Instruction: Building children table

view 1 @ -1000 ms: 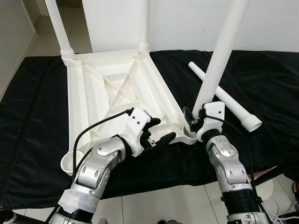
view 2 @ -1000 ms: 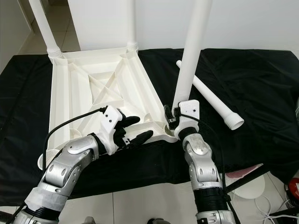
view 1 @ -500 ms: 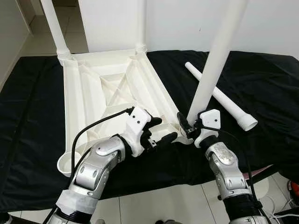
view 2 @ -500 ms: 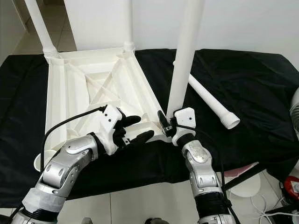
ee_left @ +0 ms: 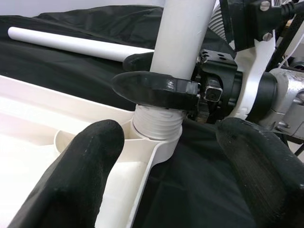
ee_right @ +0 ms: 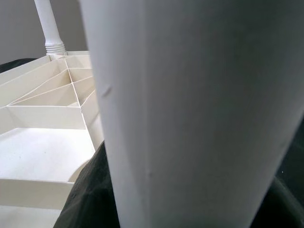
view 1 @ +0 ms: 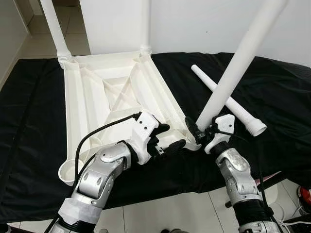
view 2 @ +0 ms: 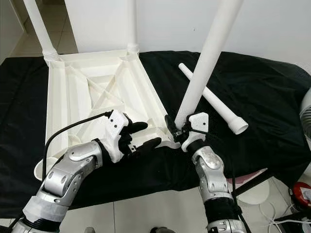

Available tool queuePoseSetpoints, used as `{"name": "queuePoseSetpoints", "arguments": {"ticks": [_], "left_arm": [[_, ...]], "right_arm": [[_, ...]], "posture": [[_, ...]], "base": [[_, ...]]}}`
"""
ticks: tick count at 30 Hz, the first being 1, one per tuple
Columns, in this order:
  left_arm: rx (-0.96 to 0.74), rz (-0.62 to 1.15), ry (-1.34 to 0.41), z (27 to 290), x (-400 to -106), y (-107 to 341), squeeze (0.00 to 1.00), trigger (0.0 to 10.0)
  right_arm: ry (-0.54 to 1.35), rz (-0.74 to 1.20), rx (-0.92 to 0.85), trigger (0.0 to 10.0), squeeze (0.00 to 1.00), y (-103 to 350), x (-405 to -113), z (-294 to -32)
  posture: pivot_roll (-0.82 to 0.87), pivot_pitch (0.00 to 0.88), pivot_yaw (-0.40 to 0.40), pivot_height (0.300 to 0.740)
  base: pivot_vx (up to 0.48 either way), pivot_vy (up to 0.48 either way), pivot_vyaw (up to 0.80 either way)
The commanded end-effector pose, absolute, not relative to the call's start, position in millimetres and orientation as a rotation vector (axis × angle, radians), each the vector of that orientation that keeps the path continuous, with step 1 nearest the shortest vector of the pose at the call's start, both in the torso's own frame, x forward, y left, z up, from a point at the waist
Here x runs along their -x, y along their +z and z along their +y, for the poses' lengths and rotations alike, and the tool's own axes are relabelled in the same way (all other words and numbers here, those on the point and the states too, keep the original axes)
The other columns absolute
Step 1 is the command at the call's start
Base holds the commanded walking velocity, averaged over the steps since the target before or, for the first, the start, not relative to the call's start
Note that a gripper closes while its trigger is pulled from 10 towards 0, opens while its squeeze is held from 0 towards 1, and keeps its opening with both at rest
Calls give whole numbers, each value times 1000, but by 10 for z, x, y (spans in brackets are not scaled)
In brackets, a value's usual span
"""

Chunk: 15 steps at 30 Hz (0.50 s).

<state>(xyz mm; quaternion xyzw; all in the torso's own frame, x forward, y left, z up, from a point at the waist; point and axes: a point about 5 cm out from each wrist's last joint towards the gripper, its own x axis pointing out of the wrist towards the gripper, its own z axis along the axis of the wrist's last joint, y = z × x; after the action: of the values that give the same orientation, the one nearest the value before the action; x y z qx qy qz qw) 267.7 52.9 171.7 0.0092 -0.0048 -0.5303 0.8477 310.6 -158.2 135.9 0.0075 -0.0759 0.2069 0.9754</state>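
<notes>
The white plastic table top point(view 1: 112, 97) lies upside down on a black cloth. Two white legs point(view 1: 55, 29) point(view 1: 145, 24) stand in its far corners. My right gripper point(view 1: 200, 130) is shut on a third leg point(view 1: 238, 68), which leans to the right. This leg's threaded end point(ee_left: 156, 124) sits at the near right corner socket point(view 1: 191, 141). My left gripper point(view 1: 170, 137) is open just left of that socket, with its fingers point(ee_left: 76, 175) spread on either side of the corner. A fourth leg point(view 1: 228, 99) lies loose on the cloth to the right.
The black cloth point(view 1: 34, 111) covers a low platform whose near edge runs just under my arms. Tiled floor lies below it, with a white round base point(view 2: 257, 191) and a red item point(view 2: 302, 191) at the lower right. A white wall point(view 1: 194, 24) stands behind.
The leg in my right gripper has tipped further to the right, its foot staying at the corner socket. My left gripper has hardly moved. The camera has shifted slightly.
</notes>
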Motion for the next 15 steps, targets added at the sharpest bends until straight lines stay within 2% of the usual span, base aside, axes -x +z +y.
{"name": "queuePoseSetpoints", "arguments": {"ticks": [1,11,15], "left_arm": [[-28,-2,-1093,523,-2669,1718,0,10000],[-29,-1,-1088,522,-2668,1721,0,10000],[-35,-2,-1086,519,-2672,1723,0,10000]], "right_arm": [[400,15,-48,10000,0,1088,-3094,-1578],[365,91,-67,10000,0,1054,-3160,-1574],[349,122,-141,10000,0,1112,-3235,-1555]], "posture": [[54,98,-43,740],[54,99,-46,740],[53,99,-46,740]], "base": [[0,0,0],[0,0,0],[0,0,0]]}}
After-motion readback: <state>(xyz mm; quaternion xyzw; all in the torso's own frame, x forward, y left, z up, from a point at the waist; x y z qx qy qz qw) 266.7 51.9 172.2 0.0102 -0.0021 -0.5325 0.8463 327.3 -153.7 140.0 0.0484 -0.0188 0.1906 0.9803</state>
